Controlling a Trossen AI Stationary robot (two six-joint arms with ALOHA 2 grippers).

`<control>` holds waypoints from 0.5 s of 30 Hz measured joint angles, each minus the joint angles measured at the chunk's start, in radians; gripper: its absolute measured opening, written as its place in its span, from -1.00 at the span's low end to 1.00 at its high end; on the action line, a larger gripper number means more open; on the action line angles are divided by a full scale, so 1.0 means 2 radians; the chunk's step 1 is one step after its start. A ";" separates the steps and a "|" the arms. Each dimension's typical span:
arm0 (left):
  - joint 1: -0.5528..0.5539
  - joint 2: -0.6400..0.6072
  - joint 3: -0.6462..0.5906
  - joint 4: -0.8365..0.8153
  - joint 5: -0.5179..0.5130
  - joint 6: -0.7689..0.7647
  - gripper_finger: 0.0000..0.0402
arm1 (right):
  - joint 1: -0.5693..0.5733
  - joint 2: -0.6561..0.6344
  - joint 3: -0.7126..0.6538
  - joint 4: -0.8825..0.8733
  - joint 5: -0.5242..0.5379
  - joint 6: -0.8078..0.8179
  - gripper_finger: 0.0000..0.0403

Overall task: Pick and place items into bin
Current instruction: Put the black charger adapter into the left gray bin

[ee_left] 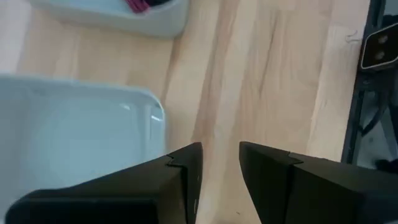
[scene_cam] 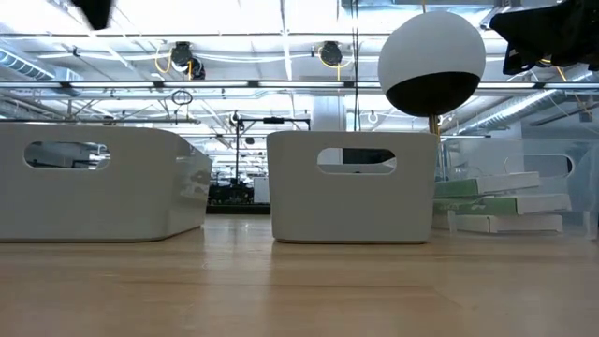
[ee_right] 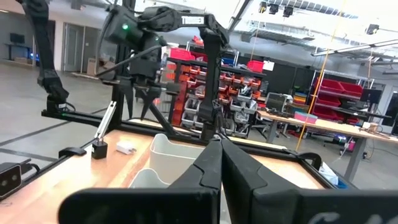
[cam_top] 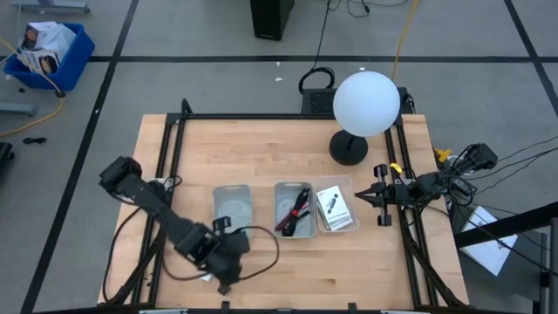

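Three bins stand in a row mid-table. The left bin [cam_top: 231, 209] shows nothing inside. In the middle bin [cam_top: 294, 228] lie a dark-red strap [cam_top: 301, 208] and a black cable [cam_top: 290, 218]. The clear right bin [cam_top: 347, 185] holds a stack of flat white boxes, the top one with black print [cam_top: 333, 208]. A white block [ee_right: 126, 148] lies on the wood near the near edge. My left gripper [ee_left: 219, 171] is open and hovers over bare wood by the left bin's near right corner [ee_left: 155, 115]. My right gripper [ee_right: 219, 158] is shut, level at the table's right edge [cam_top: 377, 197], pointing left.
The white globe lamp [cam_top: 366, 103] stands on its black base [cam_top: 349, 148] at the far right of the table. A black frame rail [cam_top: 179, 131] runs along the table's sides. The left arm's cable loops [cam_top: 261, 253] over the wood near the near edge.
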 joint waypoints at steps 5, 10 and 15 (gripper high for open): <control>-0.048 0.000 -0.027 0.004 -0.021 -0.093 -0.44 | 0.000 0.000 0.000 0.001 0.000 0.011 -1.00; -0.092 0.000 -0.085 0.081 -0.020 -0.175 -0.43 | 0.000 0.000 0.000 0.002 0.000 0.014 -1.00; -0.120 0.001 -0.150 0.208 -0.022 -0.205 -0.43 | 0.000 0.000 0.000 0.002 0.000 0.014 -1.00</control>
